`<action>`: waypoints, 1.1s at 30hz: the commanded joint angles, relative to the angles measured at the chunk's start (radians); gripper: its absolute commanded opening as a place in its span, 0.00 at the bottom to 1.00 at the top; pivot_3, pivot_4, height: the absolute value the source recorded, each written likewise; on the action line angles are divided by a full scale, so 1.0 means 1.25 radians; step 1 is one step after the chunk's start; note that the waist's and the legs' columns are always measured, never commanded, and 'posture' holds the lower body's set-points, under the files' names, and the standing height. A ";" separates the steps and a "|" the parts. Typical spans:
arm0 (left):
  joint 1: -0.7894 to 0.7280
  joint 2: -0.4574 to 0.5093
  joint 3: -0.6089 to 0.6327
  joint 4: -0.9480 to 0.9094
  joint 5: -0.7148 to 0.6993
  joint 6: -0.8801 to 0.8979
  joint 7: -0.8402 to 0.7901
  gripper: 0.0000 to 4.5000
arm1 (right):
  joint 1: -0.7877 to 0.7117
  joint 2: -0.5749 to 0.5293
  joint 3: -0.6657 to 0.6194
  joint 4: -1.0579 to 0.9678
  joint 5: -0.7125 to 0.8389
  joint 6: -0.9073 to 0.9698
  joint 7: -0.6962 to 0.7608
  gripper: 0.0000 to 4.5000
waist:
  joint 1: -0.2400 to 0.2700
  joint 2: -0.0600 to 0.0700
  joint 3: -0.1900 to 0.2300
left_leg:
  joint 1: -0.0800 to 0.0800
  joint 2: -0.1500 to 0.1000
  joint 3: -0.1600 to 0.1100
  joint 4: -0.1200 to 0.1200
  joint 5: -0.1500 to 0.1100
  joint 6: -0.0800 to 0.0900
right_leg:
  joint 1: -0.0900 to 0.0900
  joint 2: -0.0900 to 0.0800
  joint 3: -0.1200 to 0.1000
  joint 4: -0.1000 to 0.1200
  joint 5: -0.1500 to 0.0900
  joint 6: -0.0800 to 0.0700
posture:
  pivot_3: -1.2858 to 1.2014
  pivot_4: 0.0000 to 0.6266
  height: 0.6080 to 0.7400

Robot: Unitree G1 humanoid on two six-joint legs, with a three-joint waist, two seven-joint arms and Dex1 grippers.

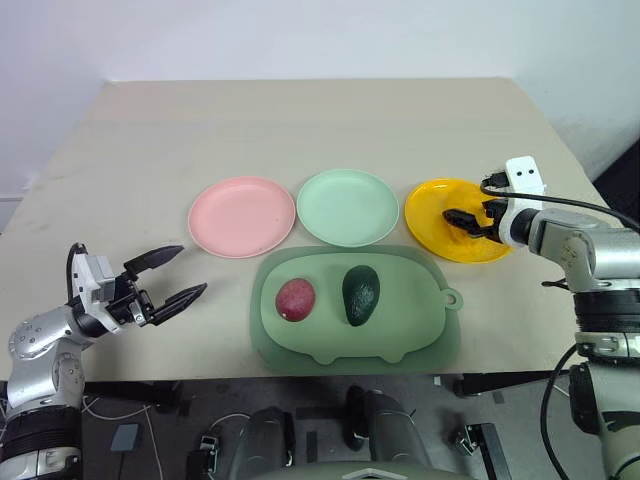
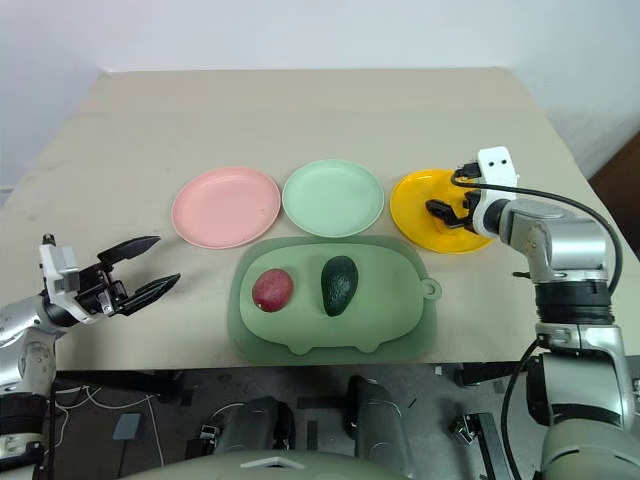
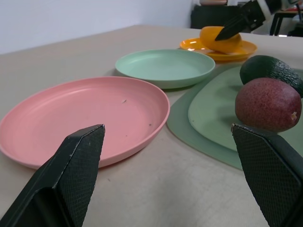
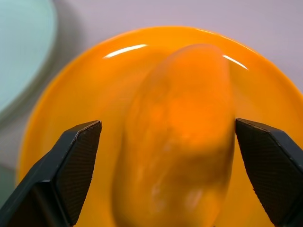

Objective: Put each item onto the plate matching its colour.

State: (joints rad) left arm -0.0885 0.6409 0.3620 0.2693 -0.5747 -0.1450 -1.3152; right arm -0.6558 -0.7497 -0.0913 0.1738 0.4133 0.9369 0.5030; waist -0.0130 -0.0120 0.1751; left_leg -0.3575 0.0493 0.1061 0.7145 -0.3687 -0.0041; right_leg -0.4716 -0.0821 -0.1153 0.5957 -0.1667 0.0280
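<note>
The yellow mango (image 4: 180,132) lies on the yellow plate (image 1: 436,228) at the right. My right gripper (image 1: 458,222) is open just over it, one finger on each side of the fruit. The dark green avocado (image 1: 361,294) and the reddish-purple fruit (image 1: 295,299) rest side by side on the dull-green tray (image 1: 420,340). Behind the tray stand the pink plate (image 1: 241,216) and the mint green plate (image 1: 347,206), both bare. At the table's front left my left gripper (image 1: 192,270) is open and holds nothing, pointing toward the pink plate.
The tray sits near the table's front edge, directly in front of the three plates. A black cable (image 1: 570,203) runs along my right forearm. Bare tabletop (image 1: 300,130) stretches behind the plates to the far wall.
</note>
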 commanded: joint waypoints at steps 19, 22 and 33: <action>-0.003 0.010 -0.007 -0.045 -0.001 0.007 0.013 1.00 | 0.084 0.276 -0.126 -0.606 0.372 0.542 -0.246 1.00 | 0.001 0.000 0.000 | -0.002 0.000 -0.001 0.000 0.000 0.000 | -0.001 -0.001 0.000 0.000 0.000 0.000 | 0.52 0.24 0.98; 0.000 0.012 -0.007 -0.052 -0.003 0.012 0.015 1.00 | 0.107 0.315 -0.099 -0.614 0.395 0.542 -0.325 1.00 | -0.001 0.000 0.000 | -0.001 0.000 0.000 0.000 0.000 0.000 | -0.001 0.000 0.000 0.000 0.000 0.000 | 0.52 0.24 0.98; 0.014 0.009 -0.008 -0.073 -0.004 0.025 0.023 1.00 | 0.160 0.373 -0.032 -0.600 0.409 0.542 -0.455 1.00 | -0.001 0.000 0.000 | -0.001 0.000 -0.001 0.000 0.000 0.000 | -0.001 0.000 0.001 0.000 0.000 0.000 | 0.52 0.24 0.98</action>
State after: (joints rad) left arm -0.0736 0.6424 0.3431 0.2131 -0.5748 -0.1138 -1.2864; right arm -0.4561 -0.2929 -0.1378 -0.5630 0.9100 1.6075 -0.0465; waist -0.0145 -0.0119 0.1750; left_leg -0.3591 0.0491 0.1054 0.7143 -0.3689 -0.0040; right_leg -0.4734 -0.0821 -0.1147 0.5959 -0.1667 0.0278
